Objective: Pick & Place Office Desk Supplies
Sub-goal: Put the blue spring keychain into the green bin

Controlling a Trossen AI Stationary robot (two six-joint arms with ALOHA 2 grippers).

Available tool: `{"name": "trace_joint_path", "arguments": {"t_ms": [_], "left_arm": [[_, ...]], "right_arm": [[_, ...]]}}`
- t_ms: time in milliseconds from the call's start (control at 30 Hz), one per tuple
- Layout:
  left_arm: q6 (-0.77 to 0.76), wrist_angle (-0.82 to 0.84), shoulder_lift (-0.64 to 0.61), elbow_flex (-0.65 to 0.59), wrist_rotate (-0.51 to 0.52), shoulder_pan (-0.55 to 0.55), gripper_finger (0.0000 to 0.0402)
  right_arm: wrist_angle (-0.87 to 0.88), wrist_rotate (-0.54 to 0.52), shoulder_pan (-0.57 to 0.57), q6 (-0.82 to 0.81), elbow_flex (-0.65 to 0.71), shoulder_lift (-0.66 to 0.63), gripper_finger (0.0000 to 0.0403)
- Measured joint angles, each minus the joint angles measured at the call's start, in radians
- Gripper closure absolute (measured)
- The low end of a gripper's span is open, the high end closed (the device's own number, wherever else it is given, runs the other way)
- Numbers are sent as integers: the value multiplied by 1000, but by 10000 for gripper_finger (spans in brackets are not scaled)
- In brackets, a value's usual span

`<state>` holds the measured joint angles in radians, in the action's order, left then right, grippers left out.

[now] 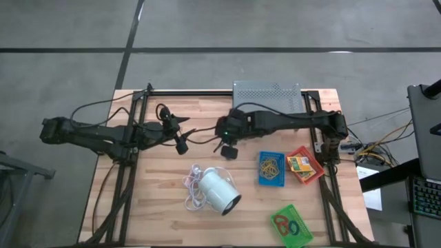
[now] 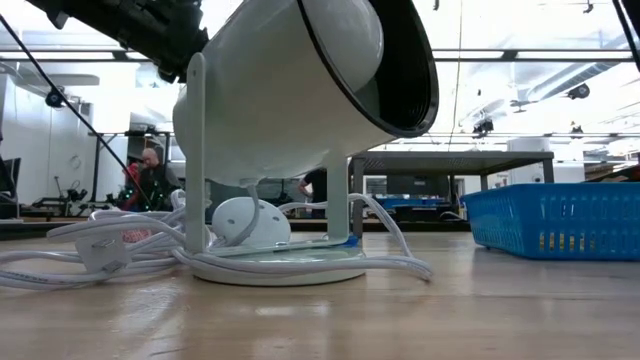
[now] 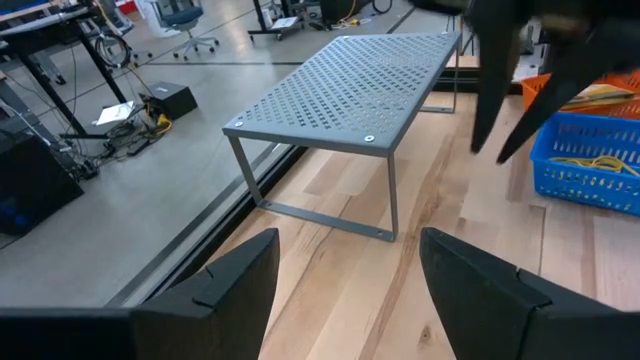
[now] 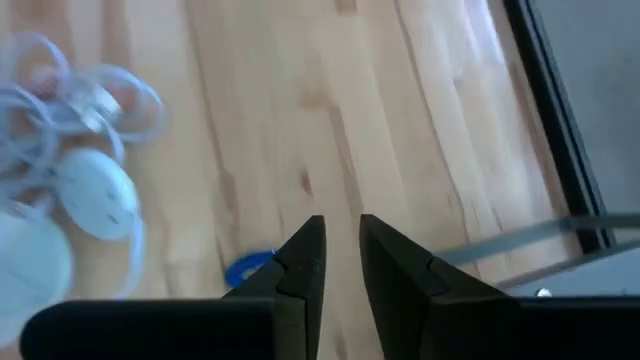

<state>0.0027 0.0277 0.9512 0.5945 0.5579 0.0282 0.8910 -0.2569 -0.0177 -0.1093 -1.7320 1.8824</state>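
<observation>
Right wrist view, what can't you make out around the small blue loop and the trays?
- Small blue loop: right wrist view, mostly hidden behind the right gripper's dark fingers; it is not touched.
- Green plastic tray: high view, loops inside too small to count.
- Red plastic tray: box print unreadable in the high view.
- Blue plastic tray: low view, its wall hides the contents.

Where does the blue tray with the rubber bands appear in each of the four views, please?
High view: the blue tray sits right of centre on the table, left of the red tray.
Low view: at the right edge, behind the white lamp.
Left wrist view: at the right edge, beyond the grey metal stand.
Right wrist view: not in it.
Shared landmark: the white lamp, in the high, low and right wrist views.
</observation>
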Motion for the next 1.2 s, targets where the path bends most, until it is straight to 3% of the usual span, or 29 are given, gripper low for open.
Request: {"name": "trace_joint_path", "arguments": {"t_ms": [433, 900, 1033, 1200], "left_arm": [[0, 1, 0, 0, 0, 0, 157], [20, 3, -1, 0, 0, 0, 157], [103, 46, -35, 7, -1, 0, 156], [179, 49, -147, 7, -150, 6, 157]], "right_arm": [[57, 29, 21, -43, -176, 0, 333], [105, 31, 35, -37, -182, 2, 328], [108, 31, 35, -37, -182, 2, 334], [149, 29, 38, -39, -177, -3, 332]]}}
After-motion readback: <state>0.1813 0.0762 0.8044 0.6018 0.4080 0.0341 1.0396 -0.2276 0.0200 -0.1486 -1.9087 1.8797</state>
